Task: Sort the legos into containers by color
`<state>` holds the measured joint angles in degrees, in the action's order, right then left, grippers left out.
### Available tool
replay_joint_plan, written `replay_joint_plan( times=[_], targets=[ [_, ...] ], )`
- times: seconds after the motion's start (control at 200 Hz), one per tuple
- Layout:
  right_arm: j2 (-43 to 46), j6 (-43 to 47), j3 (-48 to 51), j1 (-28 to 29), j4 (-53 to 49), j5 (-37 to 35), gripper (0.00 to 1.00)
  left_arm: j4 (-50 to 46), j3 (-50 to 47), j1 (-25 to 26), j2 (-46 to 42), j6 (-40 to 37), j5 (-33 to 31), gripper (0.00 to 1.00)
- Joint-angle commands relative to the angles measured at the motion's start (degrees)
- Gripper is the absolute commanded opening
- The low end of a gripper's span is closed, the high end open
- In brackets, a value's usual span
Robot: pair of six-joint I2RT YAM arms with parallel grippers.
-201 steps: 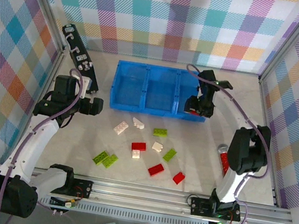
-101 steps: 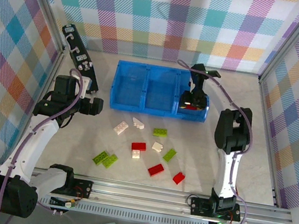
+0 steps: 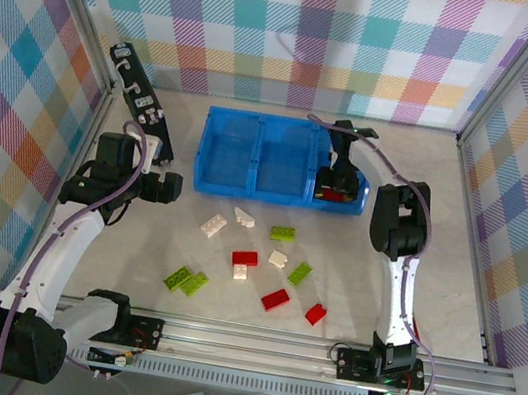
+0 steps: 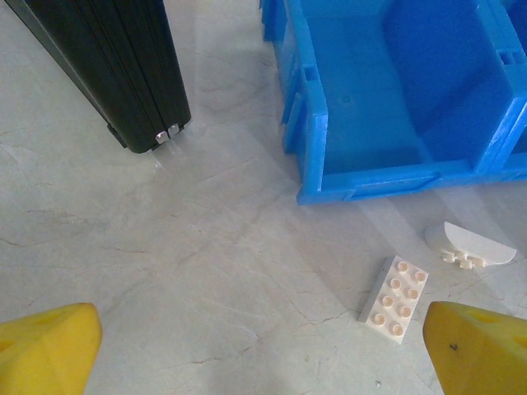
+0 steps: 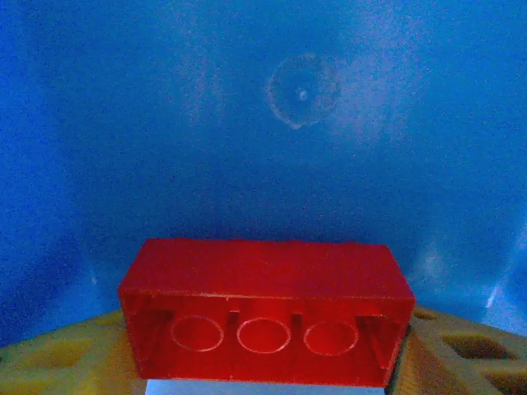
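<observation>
**Red brick at the right compartment, grip state unclear**

Right side: red brick [image 5: 265,309] between the right fingers [image 5: 461,350], hollow underside toward the wrist camera, blue compartment floor close behind it. From above, right fingers down inside the right-hand compartment of the blue tray [image 3: 245,191], at the far middle of the table [image 3: 458,250]. Brick walls flush or nearly flush with both fingers. Cannot tell whether clamped or just let go.

Left side: left fingers [image 4: 49,350] spread wide, nothing in them, hovering over bare table just off the tray's near-left corner. Cream brick [image 4: 395,298] and curved cream piece [image 4: 469,247] close by on the table.

Left to sort: loose legos mid-table, between the tray and the near edge. Among them another red one [image 3: 245,257] and a green pair [image 3: 195,283] lying side by side.

Handling, as judged:
- Light, rigid, hard plastic, not fragile. No need for a gentle squeeze.
- Smooth side walls, probably slick against plastic fingers.
- Best taken across the two long flat walls, centred, fingers low to the table.
- Avoid studs and end corners: likely to pivot or squirt out.
- Curved cream piece: take across its flat faces, not the arc.
- Green pair: expect the neighbour to get nudged, so come in on an outer wall or part them first.
</observation>
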<state>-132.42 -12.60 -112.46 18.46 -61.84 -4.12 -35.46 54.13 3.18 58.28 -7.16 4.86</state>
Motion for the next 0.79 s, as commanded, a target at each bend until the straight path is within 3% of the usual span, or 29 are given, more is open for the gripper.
replay_joint_plan(
  times=[0.0, 0.79],
  targets=[
    [-1.0, -0.5, -1.9, 0.5, -1.7, 0.0, 0.72, 0.6, -0.3, -0.6, 0.2, -0.6, 0.2, 1.00],
    [11.8, -1.2, 0.1, 2.6, -7.5, -3.3, 0.77, 0.6, -0.1, -0.6, 0.9, -0.8, 0.7, 1.00]
  ],
)
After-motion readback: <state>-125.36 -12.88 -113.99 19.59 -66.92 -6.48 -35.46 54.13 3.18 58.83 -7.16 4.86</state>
